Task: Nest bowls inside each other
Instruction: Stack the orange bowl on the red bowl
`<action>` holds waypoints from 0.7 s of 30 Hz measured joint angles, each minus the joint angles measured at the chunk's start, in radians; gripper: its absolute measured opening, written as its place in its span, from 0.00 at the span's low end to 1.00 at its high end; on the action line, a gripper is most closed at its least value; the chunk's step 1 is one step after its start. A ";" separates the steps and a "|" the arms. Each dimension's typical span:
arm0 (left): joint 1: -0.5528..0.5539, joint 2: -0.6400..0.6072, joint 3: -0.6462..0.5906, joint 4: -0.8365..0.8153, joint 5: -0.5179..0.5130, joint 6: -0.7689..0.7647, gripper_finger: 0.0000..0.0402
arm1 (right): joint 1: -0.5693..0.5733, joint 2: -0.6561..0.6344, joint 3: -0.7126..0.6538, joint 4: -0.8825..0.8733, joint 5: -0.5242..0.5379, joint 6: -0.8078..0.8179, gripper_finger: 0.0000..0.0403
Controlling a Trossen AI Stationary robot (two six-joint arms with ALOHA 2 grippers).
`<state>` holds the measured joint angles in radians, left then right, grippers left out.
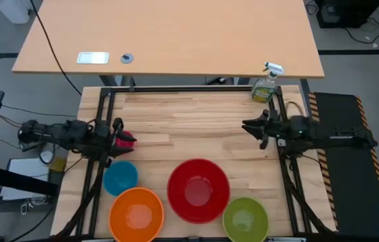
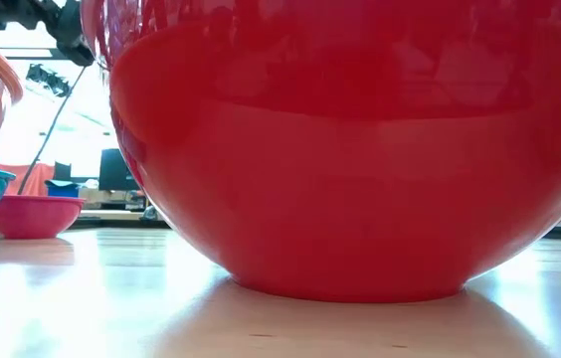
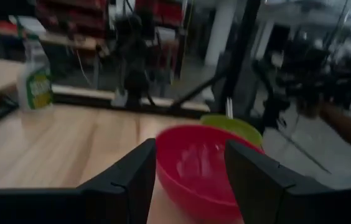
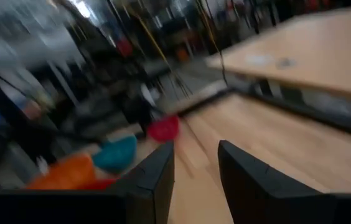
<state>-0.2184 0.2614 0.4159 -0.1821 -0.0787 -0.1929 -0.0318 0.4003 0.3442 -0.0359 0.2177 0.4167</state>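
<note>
Five bowls stand on their bases on the wooden table. The big red bowl (image 1: 198, 190) is near the front middle. The orange bowl (image 1: 136, 214) and blue bowl (image 1: 120, 177) are to its left, the lime green bowl (image 1: 245, 218) to its right. The small pink bowl (image 1: 128, 141) sits at the left, partly hidden below my left gripper (image 1: 117, 136). That gripper (image 3: 191, 149) hangs level above the table, open, nothing between its fingers. My right gripper (image 1: 248, 126) hangs at the right, also open (image 4: 195, 152) and holding nothing.
A green spray bottle (image 1: 265, 87) stands at the far right corner of the table. Black frame rails (image 1: 176, 89) run along the far edge and both sides. A larger desk (image 1: 169, 40) lies beyond. The middle and far part of the tabletop (image 1: 189, 121) is bare wood.
</note>
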 joint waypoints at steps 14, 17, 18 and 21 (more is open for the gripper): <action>-0.245 0.488 0.258 -0.216 -0.006 -0.054 0.48 | 0.150 0.822 0.650 -0.269 0.020 -0.130 0.33; -0.310 0.560 0.308 -0.332 -0.020 -0.122 0.48 | 0.195 0.926 0.779 -0.339 0.073 -0.119 0.33; -0.333 0.584 0.331 -0.366 -0.033 -0.139 0.48 | 0.210 0.955 0.814 -0.349 0.087 -0.111 0.33; -0.404 0.660 0.401 -0.464 -0.083 -0.167 0.48 | 0.260 1.046 0.912 -0.368 0.118 -0.109 0.33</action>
<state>-0.6228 0.9214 0.8169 -0.6464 -0.1616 -0.3597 0.2284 1.4460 1.2566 -0.4044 0.3362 0.3075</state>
